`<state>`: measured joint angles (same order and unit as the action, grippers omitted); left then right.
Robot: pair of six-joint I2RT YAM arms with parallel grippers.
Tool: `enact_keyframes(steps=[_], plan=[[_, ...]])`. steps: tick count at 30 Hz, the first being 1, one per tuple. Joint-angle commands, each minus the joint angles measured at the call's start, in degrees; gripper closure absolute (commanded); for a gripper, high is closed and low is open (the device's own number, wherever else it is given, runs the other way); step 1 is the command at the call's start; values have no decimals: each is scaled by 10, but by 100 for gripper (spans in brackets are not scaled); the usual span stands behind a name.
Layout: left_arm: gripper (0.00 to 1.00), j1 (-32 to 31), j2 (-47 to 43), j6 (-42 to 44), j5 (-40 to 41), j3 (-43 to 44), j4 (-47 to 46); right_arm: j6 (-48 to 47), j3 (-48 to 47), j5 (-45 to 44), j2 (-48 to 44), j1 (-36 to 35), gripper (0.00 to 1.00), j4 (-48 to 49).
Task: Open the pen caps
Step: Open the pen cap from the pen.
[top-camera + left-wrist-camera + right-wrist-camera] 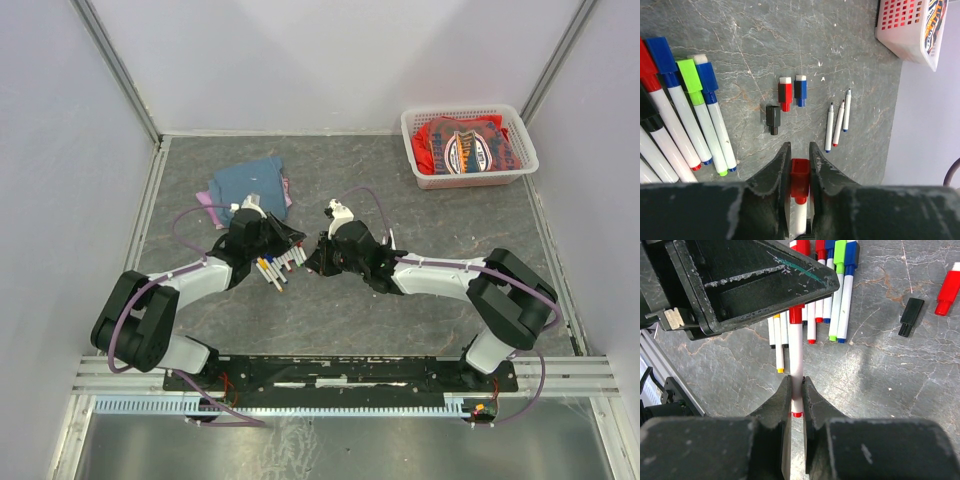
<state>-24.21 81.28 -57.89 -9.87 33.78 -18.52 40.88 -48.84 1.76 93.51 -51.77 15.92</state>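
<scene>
My left gripper (799, 147) is shut on the red cap (800, 177) of a white-barrelled pen. My right gripper (796, 381) is shut on the same pen's white barrel (797, 355) near its red tail end. The red cap (796, 315) sits on the barrel's far end, inside the left gripper's fingers (755, 280). The two grippers meet above the table's middle in the top view, left (296, 245) and right (318, 256). Loose red (785, 94), blue (800, 90) and black (773, 119) caps lie on the table.
Several capped pens (690, 115) lie in a row to the left, also seen from above (275, 268). Three thin uncapped pens (838, 122) lie beside the loose caps. A blue cloth (250, 185) lies at the back left. A white basket (468, 170) with red cloth stands at the back right.
</scene>
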Motion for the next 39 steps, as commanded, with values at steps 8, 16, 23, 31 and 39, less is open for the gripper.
enact_keyframes(steps=[8,16,23,31,39], plan=[[97,6,-7,-4,-32,-9,-39,-7,6,-1,-31,-2,93,22],[97,6,-10,-15,-60,-20,-80,-4,-24,18,-18,1,62,15],[97,6,-16,-21,-74,-20,-90,5,-42,31,10,4,61,22],[97,6,-19,-48,-83,-27,-119,15,-49,47,37,14,75,33],[97,6,-20,-62,-48,-18,-90,-38,-63,1,36,17,99,-35]])
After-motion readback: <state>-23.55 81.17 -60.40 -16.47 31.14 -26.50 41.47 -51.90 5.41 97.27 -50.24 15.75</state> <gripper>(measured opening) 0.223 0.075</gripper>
